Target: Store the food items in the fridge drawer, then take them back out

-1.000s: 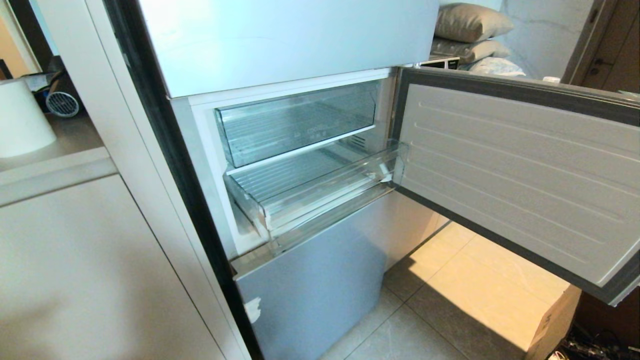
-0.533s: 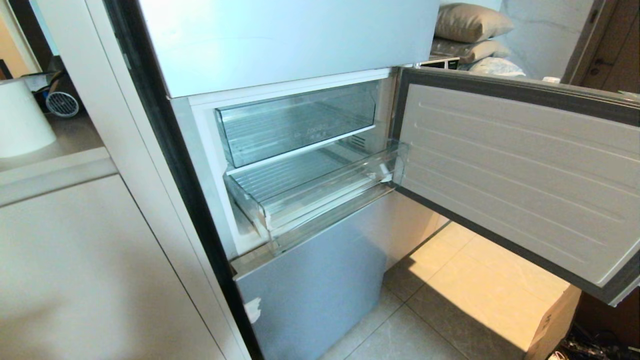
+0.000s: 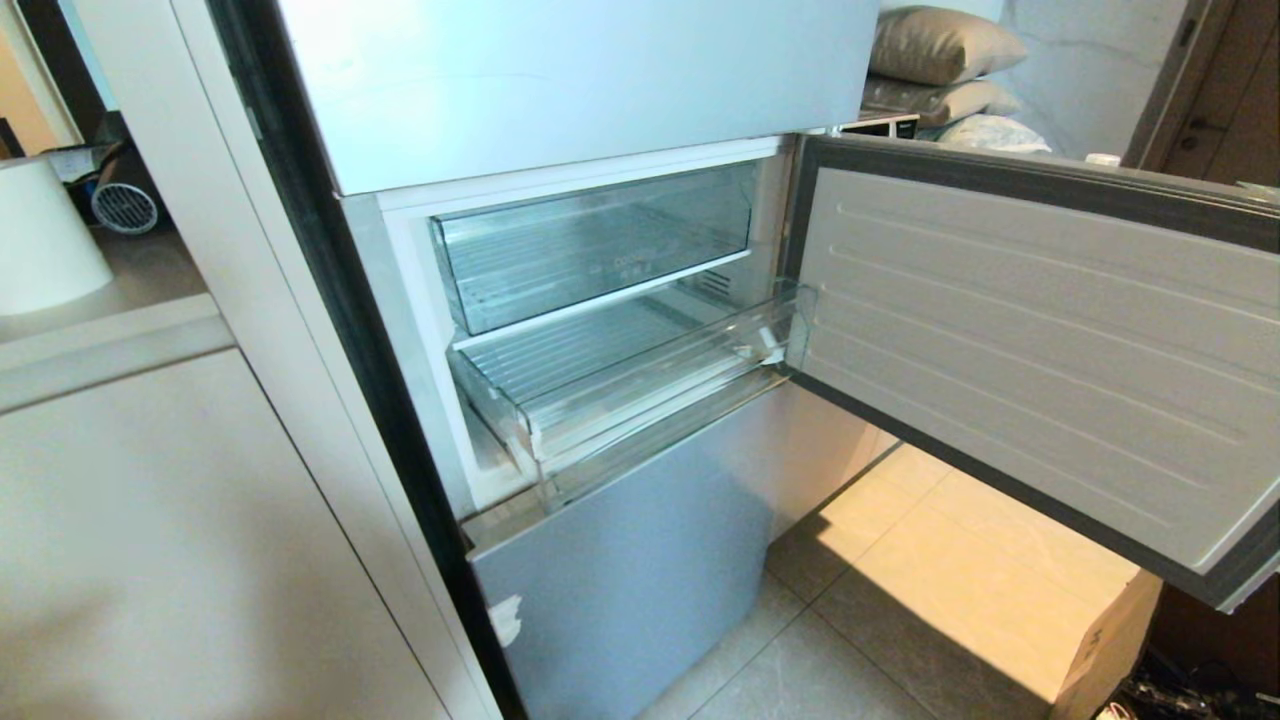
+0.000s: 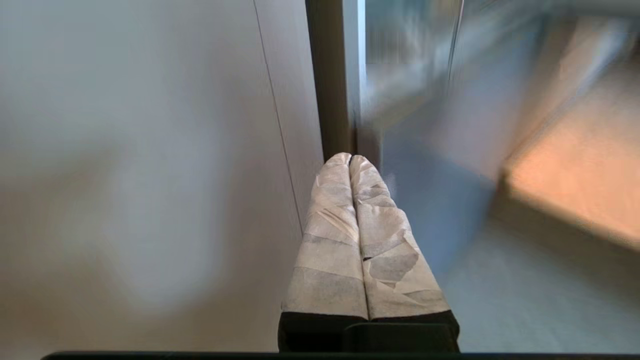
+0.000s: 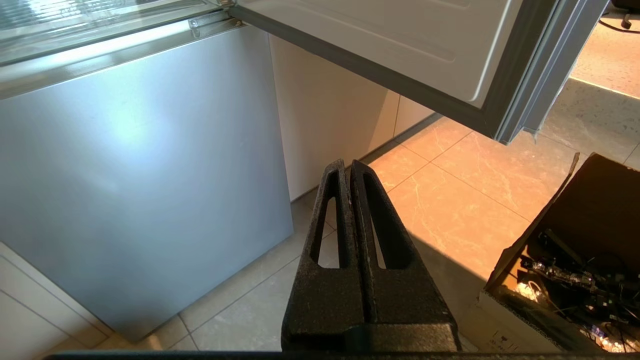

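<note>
In the head view the fridge drawer (image 3: 640, 385) is the lower clear one, pulled partly out, and its ribbed floor is bare. The food items are out of view. Neither arm shows in the head view. My left gripper (image 4: 350, 158) has tape-wrapped fingers pressed together, shut and holding nothing. It hangs low in front of the seam between the white cabinet and the fridge. My right gripper (image 5: 348, 164) has black fingers that are likewise shut on nothing. It is low over the floor tiles, below the open fridge door (image 5: 400, 45).
Above the pulled-out drawer sits a shallower clear drawer (image 3: 600, 245). The fridge door (image 3: 1030, 350) stands open to the right. A steel lower door (image 3: 620, 580) is closed beneath. A white cabinet (image 3: 150, 520) fills the left. A cardboard box (image 5: 575, 265) of cables stands on the floor at right.
</note>
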Motion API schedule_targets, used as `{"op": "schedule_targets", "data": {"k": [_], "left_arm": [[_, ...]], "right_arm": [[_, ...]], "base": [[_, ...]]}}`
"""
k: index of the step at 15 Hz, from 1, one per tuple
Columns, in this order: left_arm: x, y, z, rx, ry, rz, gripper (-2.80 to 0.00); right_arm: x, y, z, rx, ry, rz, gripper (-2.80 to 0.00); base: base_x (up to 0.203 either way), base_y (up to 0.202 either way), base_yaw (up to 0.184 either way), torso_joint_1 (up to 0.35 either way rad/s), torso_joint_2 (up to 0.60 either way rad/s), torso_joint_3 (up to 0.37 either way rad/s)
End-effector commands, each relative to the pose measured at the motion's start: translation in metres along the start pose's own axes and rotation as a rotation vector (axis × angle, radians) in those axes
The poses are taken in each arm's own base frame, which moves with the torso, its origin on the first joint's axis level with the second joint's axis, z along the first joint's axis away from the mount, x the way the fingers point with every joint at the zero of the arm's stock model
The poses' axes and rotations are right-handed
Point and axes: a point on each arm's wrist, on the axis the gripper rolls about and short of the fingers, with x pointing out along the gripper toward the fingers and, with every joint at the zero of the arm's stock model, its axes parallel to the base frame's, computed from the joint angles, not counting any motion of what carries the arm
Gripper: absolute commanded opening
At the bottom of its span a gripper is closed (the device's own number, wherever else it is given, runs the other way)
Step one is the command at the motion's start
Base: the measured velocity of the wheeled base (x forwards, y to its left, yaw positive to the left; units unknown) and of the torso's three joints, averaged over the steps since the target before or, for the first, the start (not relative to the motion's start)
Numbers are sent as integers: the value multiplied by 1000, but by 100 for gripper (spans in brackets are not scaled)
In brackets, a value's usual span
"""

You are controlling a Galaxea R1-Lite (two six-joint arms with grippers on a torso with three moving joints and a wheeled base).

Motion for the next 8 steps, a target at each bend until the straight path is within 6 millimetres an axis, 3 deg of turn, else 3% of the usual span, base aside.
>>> {"op": "schedule_targets", "data": {"k": [1, 4, 8], "left_arm": [[-4, 4, 41, 0, -75, -1, -280], [29, 6, 81, -86, 66, -138, -280], [98, -9, 92, -155, 329, -430, -280]], "right_arm": [[0, 0, 0, 1, 3, 0, -280], [0, 0, 0, 5, 2, -7, -280], [0, 0, 0, 5, 3, -7, -280]], "base": [[0, 0, 0, 0, 0, 0], [0, 0, 0, 0, 0, 0], [0, 0, 0, 0, 0, 0]]}}
